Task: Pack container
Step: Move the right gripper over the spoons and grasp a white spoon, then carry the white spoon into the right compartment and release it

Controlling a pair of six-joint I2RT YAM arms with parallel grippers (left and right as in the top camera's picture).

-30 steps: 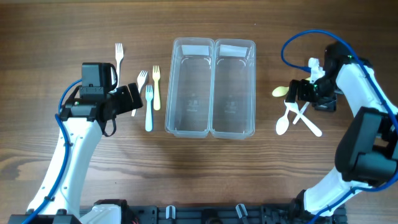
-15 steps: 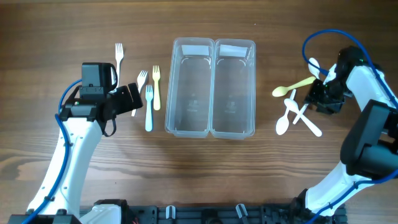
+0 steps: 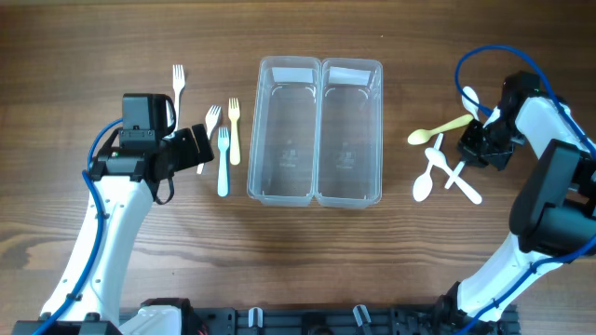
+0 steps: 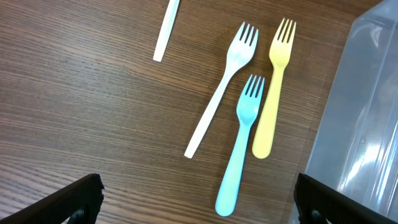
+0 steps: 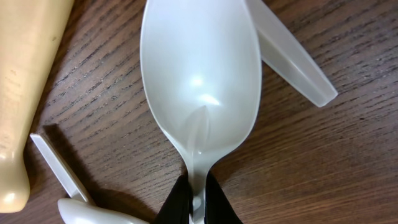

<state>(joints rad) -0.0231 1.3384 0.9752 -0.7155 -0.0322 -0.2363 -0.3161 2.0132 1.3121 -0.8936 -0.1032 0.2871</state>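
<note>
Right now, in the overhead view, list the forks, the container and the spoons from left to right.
lone white fork → second white fork → blue fork → yellow fork → container → yellow spoon. The white spoons cross each other, so they are left out.

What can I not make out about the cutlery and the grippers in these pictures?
Right wrist: the handle of the white spoon, hidden where the right gripper shuts on its neck at the bottom edge.
Overhead: the fingertips of that gripper, covered by its own body.
Left wrist: the tines of the far white fork, cut off by the top edge; most of the container, cut off by the right edge.
</note>
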